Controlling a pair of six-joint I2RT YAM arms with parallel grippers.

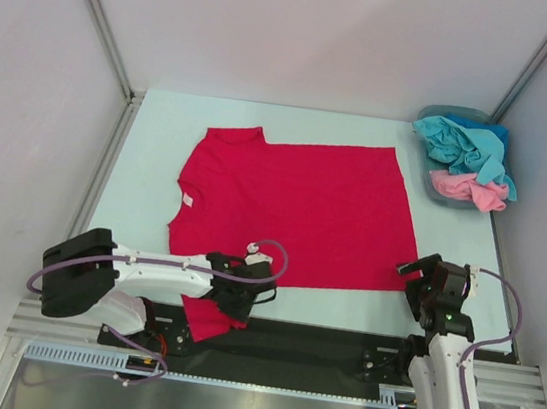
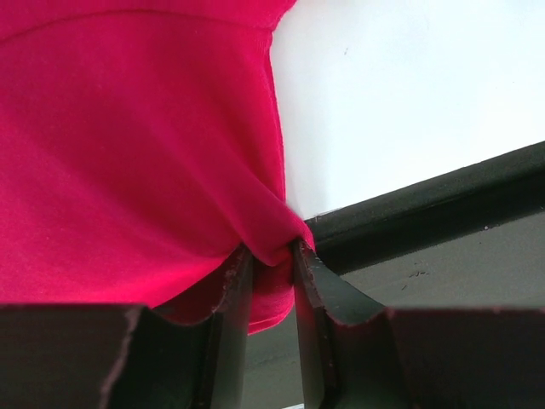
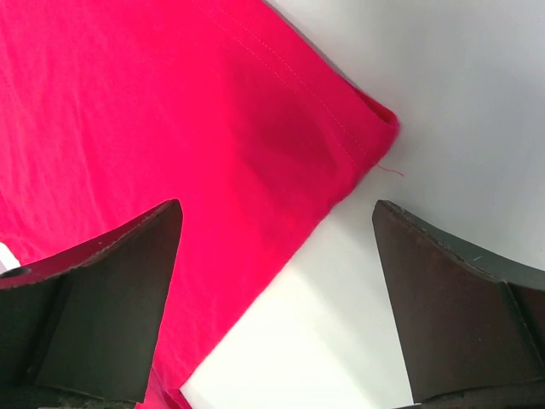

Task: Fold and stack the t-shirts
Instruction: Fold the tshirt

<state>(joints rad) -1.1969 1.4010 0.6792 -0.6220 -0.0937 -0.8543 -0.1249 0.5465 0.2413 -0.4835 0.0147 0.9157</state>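
A crimson red t-shirt [image 1: 294,202] lies spread flat on the pale table, neck to the left, with a small white label [image 1: 187,198]. My left gripper [image 1: 241,301] is at the near sleeve by the table's front edge and is shut on a pinch of that red cloth [image 2: 271,243]. My right gripper [image 1: 422,285] is open and empty, just above the table beside the shirt's near right hem corner [image 3: 375,115]. Teal-blue [image 1: 463,144] and light pink [image 1: 467,190] t-shirts lie crumpled in the basket.
A blue-grey plastic basket [image 1: 422,167] stands at the back right of the table. A black rail [image 1: 315,346] runs along the table's front edge, seen also in the left wrist view [image 2: 426,204]. White walls close in the table on three sides.
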